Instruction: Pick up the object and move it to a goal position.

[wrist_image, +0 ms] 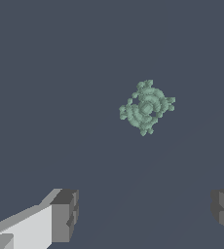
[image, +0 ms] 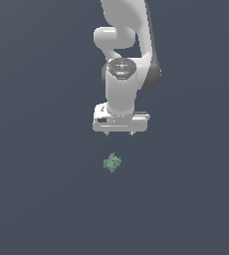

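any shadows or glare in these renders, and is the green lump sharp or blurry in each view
Exterior view: flat, even light, no cast shadow under the gripper or the object, no glare beyond soft shading on the white arm; the lump is small and coarse-edged. Wrist view: the object is larger, blocky and pixelated rather than out of focus, still without a shadow; the grey fingertips are crisp.

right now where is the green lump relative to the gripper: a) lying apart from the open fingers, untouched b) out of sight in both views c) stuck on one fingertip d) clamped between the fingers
a: the object lies clear of the gripper, whose fingers stand wide apart with nothing between them; the exterior view also shows a gap between the two.
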### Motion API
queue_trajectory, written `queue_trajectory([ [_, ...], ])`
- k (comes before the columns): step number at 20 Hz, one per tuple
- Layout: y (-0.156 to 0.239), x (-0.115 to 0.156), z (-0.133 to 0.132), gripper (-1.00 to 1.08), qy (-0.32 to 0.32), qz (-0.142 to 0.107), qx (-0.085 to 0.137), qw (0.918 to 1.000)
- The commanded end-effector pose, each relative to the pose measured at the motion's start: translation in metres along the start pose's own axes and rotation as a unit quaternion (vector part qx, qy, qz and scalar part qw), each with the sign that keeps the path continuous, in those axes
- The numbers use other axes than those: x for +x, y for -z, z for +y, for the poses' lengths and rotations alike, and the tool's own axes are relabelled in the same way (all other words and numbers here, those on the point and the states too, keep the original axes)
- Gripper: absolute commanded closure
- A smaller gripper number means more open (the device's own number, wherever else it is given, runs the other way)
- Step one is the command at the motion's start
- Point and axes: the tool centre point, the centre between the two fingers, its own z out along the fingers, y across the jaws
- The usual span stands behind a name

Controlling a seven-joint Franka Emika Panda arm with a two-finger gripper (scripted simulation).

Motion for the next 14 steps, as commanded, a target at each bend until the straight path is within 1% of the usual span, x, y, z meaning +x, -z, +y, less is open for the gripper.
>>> queue_trajectory([
  [1,-0.002,0.002,0.001,-0.92,-0.009,0.000,0.000,1.0000],
  [9,-0.015,0.017,0.006,-0.92,-0.075,0.003,0.002,0.9972],
  [14,-0.028,0.032,0.012,-0.92,-0.140,0.006,0.002,0.9901],
])
